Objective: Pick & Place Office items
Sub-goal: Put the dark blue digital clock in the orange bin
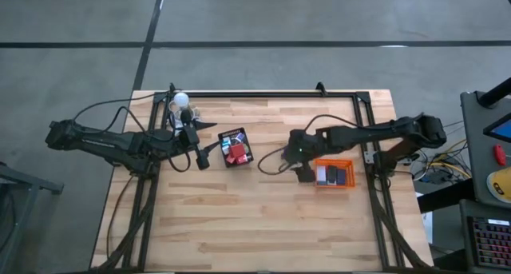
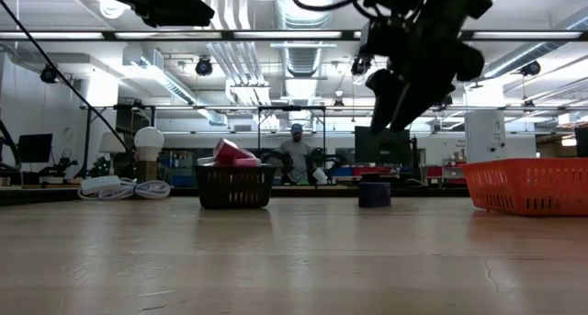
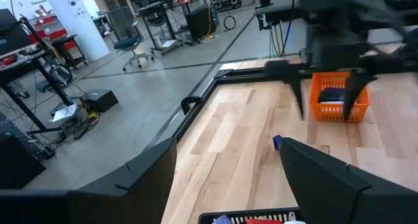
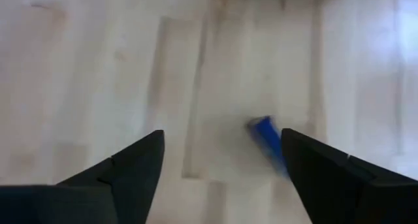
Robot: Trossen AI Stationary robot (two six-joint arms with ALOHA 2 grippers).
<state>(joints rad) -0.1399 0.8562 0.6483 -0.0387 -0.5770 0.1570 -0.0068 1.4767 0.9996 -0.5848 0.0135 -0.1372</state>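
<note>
Right wrist view shows a small blue block [image 4: 266, 136] lying on the wood table [image 4: 98, 67], just under the right gripper [image 4: 222, 160], whose jaws stand wide open and hold nothing. It looks light and hard, probably easy to pinch across its thin sides. The left gripper [image 1: 203, 158] hangs partly open beside the black mesh tray [image 1: 235, 147], empty.

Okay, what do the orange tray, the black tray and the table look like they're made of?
Orange tray: likely plastic, with uniform colour and a lattice wall. Black tray: mesh, metal or plastic, can't tell which. Table: pale wood, with plank seams and grain showing, smooth finish.
</note>
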